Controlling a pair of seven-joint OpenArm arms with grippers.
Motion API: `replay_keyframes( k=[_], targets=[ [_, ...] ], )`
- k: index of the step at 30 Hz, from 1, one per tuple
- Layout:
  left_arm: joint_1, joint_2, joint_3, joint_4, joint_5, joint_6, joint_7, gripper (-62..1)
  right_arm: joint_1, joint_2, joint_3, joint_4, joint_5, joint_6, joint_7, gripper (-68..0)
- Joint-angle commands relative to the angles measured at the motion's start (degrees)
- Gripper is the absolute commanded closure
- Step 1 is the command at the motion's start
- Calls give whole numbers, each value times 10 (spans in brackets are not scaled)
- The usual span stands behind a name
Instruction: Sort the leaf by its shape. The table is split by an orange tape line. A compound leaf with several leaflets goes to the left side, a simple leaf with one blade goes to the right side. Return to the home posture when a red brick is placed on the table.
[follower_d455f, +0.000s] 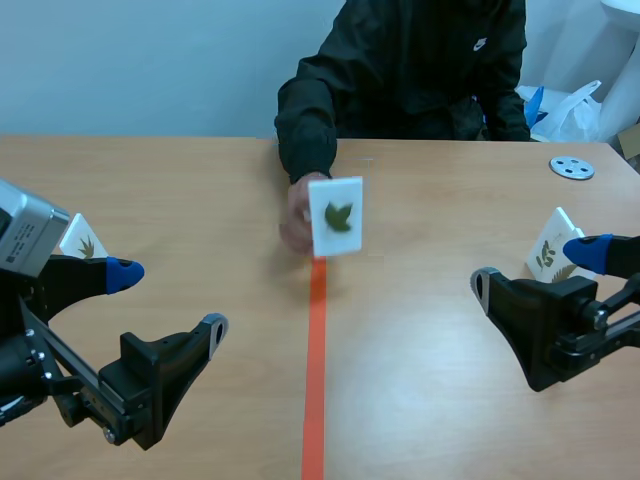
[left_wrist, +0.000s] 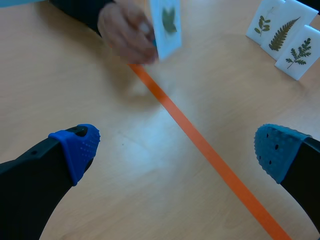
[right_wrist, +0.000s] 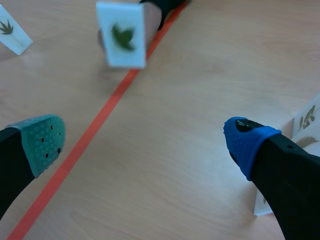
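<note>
Smooth wood-grain table (follower_d455f: 400, 380), matt white leaf card (follower_d455f: 336, 217), dotted rubbery claw pads (left_wrist: 75, 147)

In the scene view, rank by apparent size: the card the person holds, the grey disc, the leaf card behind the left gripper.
1. Held card, clearly largest.
2-3. Grey disc and left-side card: cannot rank, the left gripper hides part of that card.

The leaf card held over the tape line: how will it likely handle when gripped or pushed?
Probably stiff: the leaf card looks flat though the person's hand holds it from one side only. Likely light, since one hand alone keeps it upright. Tall and thin, it might tip easily if stood on edge and pushed.
</note>
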Motion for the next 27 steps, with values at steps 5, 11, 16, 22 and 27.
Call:
replay_keyframes(
  k=[5,11,16,22,27],
  targets=[
    [-2,1,-2,14,-4,1,-8,-623,5,2,5,2,6,0,8,-679],
    [-2,1,-2,14,-4,1,-4,-623,5,2,5,2,6,0,8,-679],
    [-2,2,-2,14,3,1,-3,-623,5,2,5,2,4,0,8,-679],
    [-2,1,-2,14,10,9,-4,-623,5,2,5,2,2,0,8,-679],
    [-2,2,-2,14,33,9,-4,-623,5,2,5,2,2,0,8,-679]
  ],
)
